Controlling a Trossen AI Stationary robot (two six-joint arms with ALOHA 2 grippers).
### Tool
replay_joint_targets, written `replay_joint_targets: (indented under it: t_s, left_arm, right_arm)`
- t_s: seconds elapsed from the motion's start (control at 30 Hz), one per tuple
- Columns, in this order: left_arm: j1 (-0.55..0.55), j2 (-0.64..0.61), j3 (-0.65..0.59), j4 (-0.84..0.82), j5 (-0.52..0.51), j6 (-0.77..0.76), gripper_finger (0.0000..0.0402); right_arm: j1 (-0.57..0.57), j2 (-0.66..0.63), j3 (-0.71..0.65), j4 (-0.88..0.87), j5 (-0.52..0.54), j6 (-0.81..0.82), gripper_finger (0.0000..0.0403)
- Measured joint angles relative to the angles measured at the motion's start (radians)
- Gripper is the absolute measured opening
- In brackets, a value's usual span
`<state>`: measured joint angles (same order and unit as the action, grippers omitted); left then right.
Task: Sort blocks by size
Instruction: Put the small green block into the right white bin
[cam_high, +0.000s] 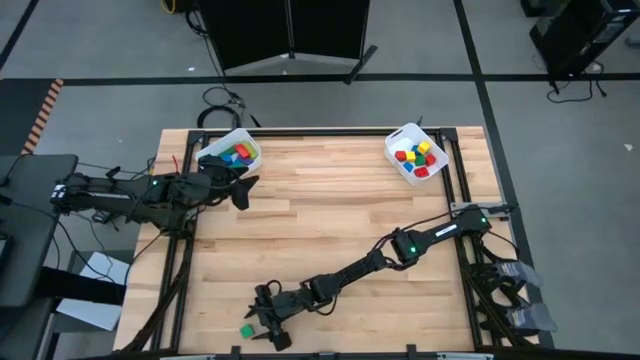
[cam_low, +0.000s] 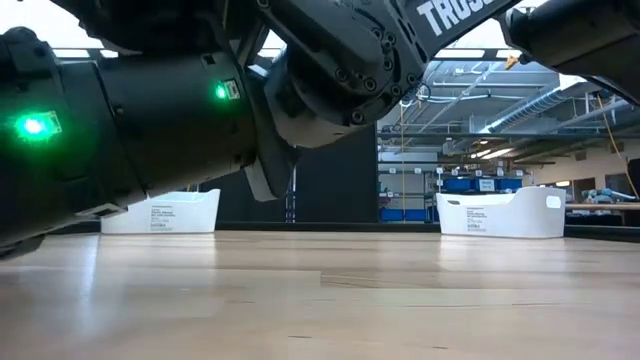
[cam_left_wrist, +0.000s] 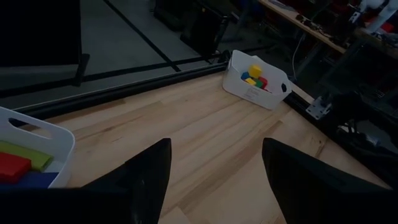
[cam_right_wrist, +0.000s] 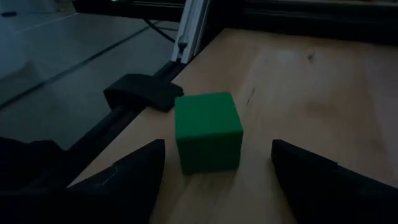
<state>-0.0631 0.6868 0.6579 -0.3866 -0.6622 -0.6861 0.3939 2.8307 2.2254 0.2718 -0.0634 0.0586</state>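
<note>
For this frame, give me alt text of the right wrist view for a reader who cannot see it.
A green cube sits on the wooden table near its edge, just ahead of the open right gripper, untouched between its two dark fingers. Floor shows beyond the table frame.

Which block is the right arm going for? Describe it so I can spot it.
Look at the wooden table, near edge, toward its left corner. There the open right gripper hovers at a green cube. It is the only block loose on the table; the rest sit in bins.
</note>
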Motion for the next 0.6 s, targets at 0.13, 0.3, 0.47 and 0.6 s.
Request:
replay_joint_targets:
  t_s: [0.13, 0.3, 0.47, 0.6]
  left_arm:
    - [0.000, 0.000, 0.000, 0.000, -0.017, 0.001, 0.0258]
    - [0.000, 0.000, 0.000, 0.000, -0.021, 0.000, 0.0258]
    - [0.000, 0.000, 0.000, 0.000, -0.021, -0.004, 0.0258]
    - [0.000, 0.000, 0.000, 0.000, -0.020, -0.009, 0.0258]
  right_arm:
    - [-0.001, 0.000, 0.000, 0.004, 0.012, -0.015, 0.0291]
    - [-0.002, 0.000, 0.000, 0.006, 0.014, -0.039, 0.0267]
    - [-0.002, 0.000, 0.000, 0.025, 0.014, -0.057, 0.0233]
    - [0.000, 0.000, 0.000, 0.045, 0.003, -0.062, 0.0196]
